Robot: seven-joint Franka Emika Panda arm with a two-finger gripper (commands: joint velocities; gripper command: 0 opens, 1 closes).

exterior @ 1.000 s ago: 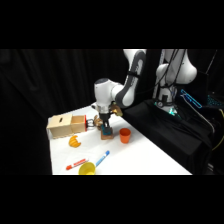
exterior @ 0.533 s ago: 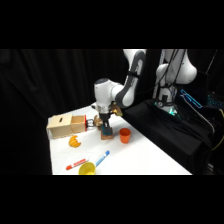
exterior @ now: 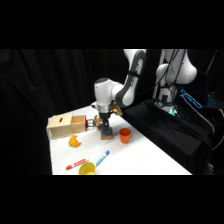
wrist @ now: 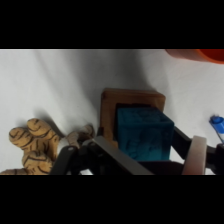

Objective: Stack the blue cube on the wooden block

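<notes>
The blue cube [wrist: 144, 131] rests on top of the brown wooden block [wrist: 131, 98], whose rim shows around it on the far and left sides. In the side view the stack [exterior: 106, 133] stands mid-table, between the pale box and the orange cup. My gripper [exterior: 105, 124] comes straight down over the stack. In the wrist view the gripper [wrist: 148, 151] straddles the cube and is open. Its right finger [wrist: 197, 155] stands a small dark gap away from the cube's side.
A pale wooden box [exterior: 64, 125] stands left of the stack and an orange cup [exterior: 125, 135] right of it. A tan striped toy [wrist: 35, 143] lies close beside the block. Nearer the front lie an orange object [exterior: 74, 142], a red marker [exterior: 76, 163], a blue marker [exterior: 102, 158] and a yellow cup [exterior: 86, 169].
</notes>
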